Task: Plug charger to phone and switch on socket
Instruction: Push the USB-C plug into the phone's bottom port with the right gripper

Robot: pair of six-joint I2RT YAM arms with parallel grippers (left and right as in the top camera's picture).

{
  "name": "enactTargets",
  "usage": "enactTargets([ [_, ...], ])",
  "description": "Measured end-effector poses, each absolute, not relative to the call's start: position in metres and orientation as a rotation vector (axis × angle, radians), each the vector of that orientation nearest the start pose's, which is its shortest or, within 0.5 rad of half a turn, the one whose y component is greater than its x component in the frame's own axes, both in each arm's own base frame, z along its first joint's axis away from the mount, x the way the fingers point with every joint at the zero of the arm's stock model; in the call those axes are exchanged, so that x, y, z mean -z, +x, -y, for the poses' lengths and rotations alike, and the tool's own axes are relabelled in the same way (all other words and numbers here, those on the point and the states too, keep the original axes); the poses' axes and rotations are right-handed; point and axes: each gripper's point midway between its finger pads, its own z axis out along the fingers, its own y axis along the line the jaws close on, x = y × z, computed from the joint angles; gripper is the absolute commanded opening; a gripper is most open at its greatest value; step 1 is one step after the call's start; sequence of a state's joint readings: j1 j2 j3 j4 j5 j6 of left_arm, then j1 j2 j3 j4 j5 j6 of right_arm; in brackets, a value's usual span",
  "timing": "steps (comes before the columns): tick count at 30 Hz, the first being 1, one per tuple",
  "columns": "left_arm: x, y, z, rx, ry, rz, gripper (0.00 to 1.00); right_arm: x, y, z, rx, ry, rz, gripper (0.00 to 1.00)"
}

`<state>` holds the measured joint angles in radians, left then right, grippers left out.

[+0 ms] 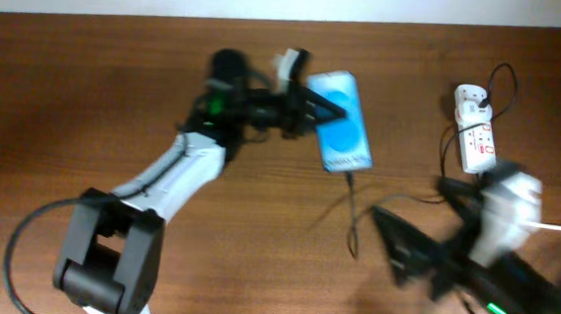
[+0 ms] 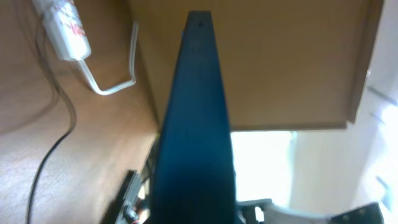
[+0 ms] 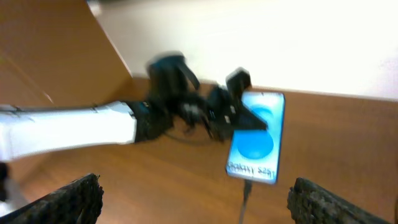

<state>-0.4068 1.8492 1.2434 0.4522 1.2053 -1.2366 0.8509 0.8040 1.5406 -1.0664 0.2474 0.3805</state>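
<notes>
Left jaws: closed on the phone (image 1: 344, 132). The left gripper (image 1: 309, 108) clamps its upper left edge, and the left wrist view shows the phone edge-on, close up.
Right jaws: spread wide and empty. The right gripper (image 3: 196, 180) hangs high over the table (image 1: 88, 74), near the charger (image 1: 353, 217) and facing the phone's bottom end.
Phone: screen up and lit blue, above mid-table, well apart from the socket (image 1: 474, 131).
Charger: a thin black lead running up to the phone's bottom edge. The plug tip looks to be at the port, but I cannot tell whether it is fully home.
Socket: far right of the table, with its white cord (image 2: 112, 84) trailing off. The switch position is too small to read.
Step in hand: probably putting the phone down on the table, then the switch.
Doing it well: hold the phone firmly so it cannot slide. Set the phone down flat and gently, without tugging the lead. Press the switch from above with one fingertip, without dragging the strip.
</notes>
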Motion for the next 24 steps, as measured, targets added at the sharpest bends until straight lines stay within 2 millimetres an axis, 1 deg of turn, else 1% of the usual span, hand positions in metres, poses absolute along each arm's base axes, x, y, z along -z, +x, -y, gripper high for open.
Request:
enactTargets([
  [1, -0.244, 0.349, 0.348, 2.036, 0.239, -2.324, 0.0, -0.449, 0.154, -0.105, -0.62, -0.241, -1.846, 0.99],
  [2, -0.224, 0.349, 0.346, 1.938, 0.179, -2.425, 0.0, -0.453, 0.15, -0.097, -0.617, -0.222, -1.826, 0.99],
  [3, -0.197, 0.358, 0.332, 1.748, 0.135, -2.506, 0.0, -0.451, 0.151, -0.096, -0.604, -0.219, -1.833, 0.99],
  [4, -0.181, 0.365, 0.321, 1.619, 0.142, -2.53, 0.0, -0.449, 0.154, -0.098, -0.594, -0.22, -1.844, 0.99],
  [6, -0.163, 0.373, 0.299, 1.468, 0.198, -2.553, 0.0, -0.44, 0.161, -0.105, -0.566, -0.229, -1.877, 0.99],
  [7, -0.15, 0.377, 0.284, 1.389, 0.247, -2.564, 0.0, -0.433, 0.168, -0.113, -0.545, -0.239, -1.909, 0.99],
  [8, -0.143, 0.381, 0.278, 1.355, 0.275, -2.56, 0.0, -0.428, 0.174, -0.119, -0.527, -0.247, -1.934, 0.99],
  [9, -0.131, 0.385, 0.273, 1.335, 0.32, -2.558, 0.0, -0.422, 0.18, -0.126, -0.508, -0.257, -1.96, 0.99],
  [10, -0.119, 0.386, 0.272, 1.33, 0.347, -2.568, 0.0, -0.415, 0.187, -0.133, -0.486, -0.266, -1.988, 0.99],
  [11, -0.106, 0.385, 0.274, 1.341, 0.371, -2.584, 0.0, -0.407, 0.194, -0.14, -0.465, -0.278, -2.02, 0.99],
  [12, -0.088, 0.382, 0.275, 1.362, 0.387, -2.611, 0.0, -0.398, 0.201, -0.149, -0.439, -0.292, -2.054, 0.99],
  [14, -0.071, 0.378, 0.278, 1.399, 0.436, -2.619, 0.0, -0.386, 0.213, -0.162, -0.409, -0.309, -2.095, 0.99],
  [16, -0.066, 0.378, 0.281, 1.419, 0.496, -2.582, 0.0, -0.379, 0.219, -0.169, -0.392, -0.318, -2.118, 0.99],
  [18, -0.061, 0.384, 0.284, 1.423, 0.532, -2.544, 0.01, -0.375, 0.223, -0.172, -0.387, -0.31, -2.13, 0.99],
  [20, -0.038, 0.381, 0.283, 1.435, 0.519, -2.585, 0.08, -0.371, 0.225, -0.175, -0.379, -0.312, -2.143, 0.99],
  [21, -0.035, 0.378, 0.285, 1.477, 0.51, -2.593, 0.13, -0.371, 0.226, -0.175, -0.377, -0.306, -2.144, 0.99],
  [22, -0.035, 0.378, 0.285, 1.478, 0.51, -2.593, 0.14, -0.372, 0.226, -0.174, -0.377, -0.285, -2.145, 0.99],
  [24, -0.031, 0.379, 0.283, 1.446, 0.508, -2.604, 0.21, -0.372, 0.228, -0.171, -0.371, -0.244, -2.144, 0.98],
])
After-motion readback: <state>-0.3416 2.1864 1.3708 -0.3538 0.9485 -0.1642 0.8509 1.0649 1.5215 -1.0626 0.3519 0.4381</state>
